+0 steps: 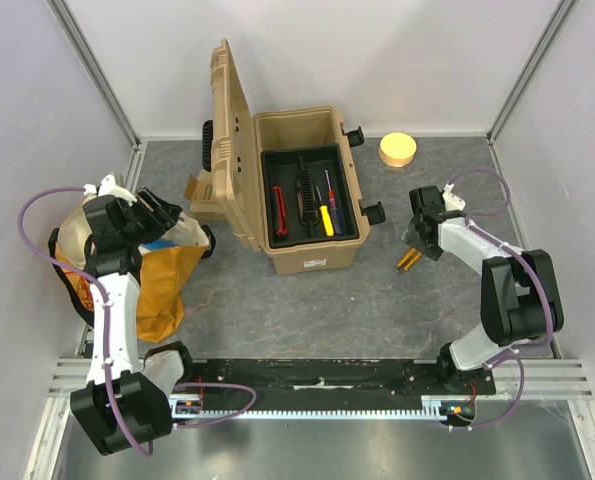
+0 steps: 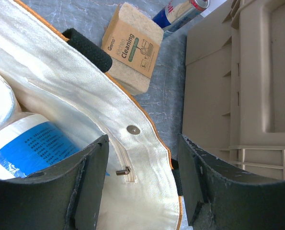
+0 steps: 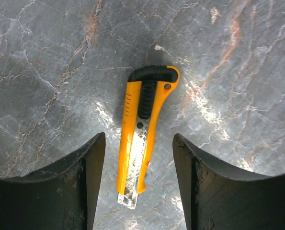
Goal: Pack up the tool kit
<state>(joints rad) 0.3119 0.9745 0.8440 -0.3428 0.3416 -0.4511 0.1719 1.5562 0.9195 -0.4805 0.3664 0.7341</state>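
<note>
**Knife between open right fingers; toolbox open mid-table**

The toolbox [image 1: 307, 255] stands at the middle back of the table [image 1: 307, 320], with its lid [image 1: 232, 150] raised on the left side. Its black tray [image 1: 349, 200] holds a red-handled tool [image 1: 280, 210], a yellow screwdriver [image 1: 326, 218] and a dark tool between them. You have bare table in front of the toolbox, all the way to the near rail. There is also a strip of bare table on the right between the toolbox and the right arm. A yellow disc [image 1: 398, 150] lies near the back edge, well apart from both arms.

The left side is crowded. The bag [image 1: 167, 275] fills the space from the left wall nearly to the lid, and a box [image 2: 132, 48] and a can [image 2: 180, 12] lie behind it, beside the lid.

Your right arm is folded in from the right wall with its wrist pointing down. The right gripper [image 3: 137, 148] has its fingers spread wide. The knife [image 3: 142, 129] lies flat on the table between them, with a gap on each side.

Your left arm reaches up along the left side. The left gripper [image 2: 143, 143] hangs over the bag's mouth with its fingers wide. They straddle the bag's rim and do not appear to pinch it.
</note>
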